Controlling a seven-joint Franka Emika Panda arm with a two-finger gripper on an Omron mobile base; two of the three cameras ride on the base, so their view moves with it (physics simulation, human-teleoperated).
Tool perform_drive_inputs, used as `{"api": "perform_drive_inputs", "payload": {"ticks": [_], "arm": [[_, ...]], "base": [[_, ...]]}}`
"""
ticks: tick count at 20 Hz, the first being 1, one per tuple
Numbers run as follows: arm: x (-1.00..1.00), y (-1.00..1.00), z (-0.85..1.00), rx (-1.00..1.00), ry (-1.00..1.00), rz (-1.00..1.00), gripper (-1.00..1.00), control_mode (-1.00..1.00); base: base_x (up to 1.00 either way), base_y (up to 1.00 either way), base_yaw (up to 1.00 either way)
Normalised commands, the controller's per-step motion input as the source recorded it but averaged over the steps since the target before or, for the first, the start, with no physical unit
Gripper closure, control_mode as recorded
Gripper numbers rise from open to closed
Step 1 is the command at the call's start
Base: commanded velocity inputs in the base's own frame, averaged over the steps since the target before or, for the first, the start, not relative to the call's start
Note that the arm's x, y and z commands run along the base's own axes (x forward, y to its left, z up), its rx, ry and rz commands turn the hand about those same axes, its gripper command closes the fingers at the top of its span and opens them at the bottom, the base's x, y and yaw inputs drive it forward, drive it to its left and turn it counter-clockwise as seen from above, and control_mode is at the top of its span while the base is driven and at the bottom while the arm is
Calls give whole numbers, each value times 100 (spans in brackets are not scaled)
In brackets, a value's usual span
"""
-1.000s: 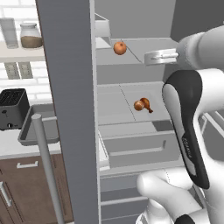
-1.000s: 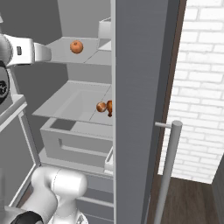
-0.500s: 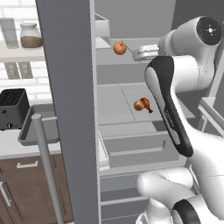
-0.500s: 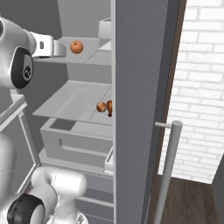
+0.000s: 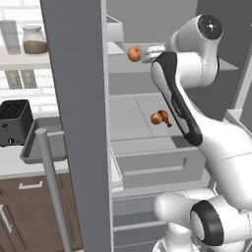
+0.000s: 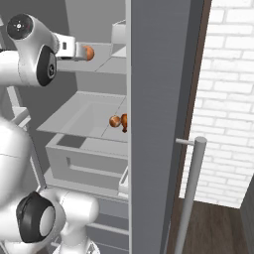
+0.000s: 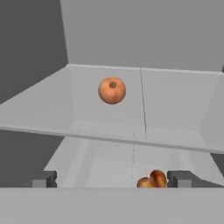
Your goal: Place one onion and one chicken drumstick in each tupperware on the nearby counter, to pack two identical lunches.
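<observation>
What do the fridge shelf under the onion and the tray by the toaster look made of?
Fridge shelf: probably glass or plastic, glossy; the drumstick on the level below shows past its front edge, not through it. Tray: flat matte grey, no shine or see-through, so plastic is likely, though coated metal can't be ruled out. Everything is rendered, so textures are thin evidence.

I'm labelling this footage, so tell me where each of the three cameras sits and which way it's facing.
Left base view: behind the arm, to its left, facing the open fridge, with the onion, drumstick, toaster and a tray; the white arm rises at right.
Right base view: behind, to its right, facing the same shelves; the arm stands at left.
Hand view: on the hand, looking along the open gripper at the onion.
All three share the onion and drumstick.
</observation>
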Motion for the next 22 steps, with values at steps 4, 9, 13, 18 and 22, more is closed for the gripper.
{"api": "perform_drive_inputs", "payload": {"ticks": [4,9,13,18,22], "arm": [[67,5,-19,0,0,0,-100,-100],[68,17,-3,0,5,0,-100,-100],[62,9,0,0,4,0,-100,-100],[54,2,-1,0,5,0,-100,-100],[55,1,-1,0,3,0,-100,-100]], "base": [[0,0,0],[0,0,0],[0,0,0],[0,0,0],[0,0,0]]}}
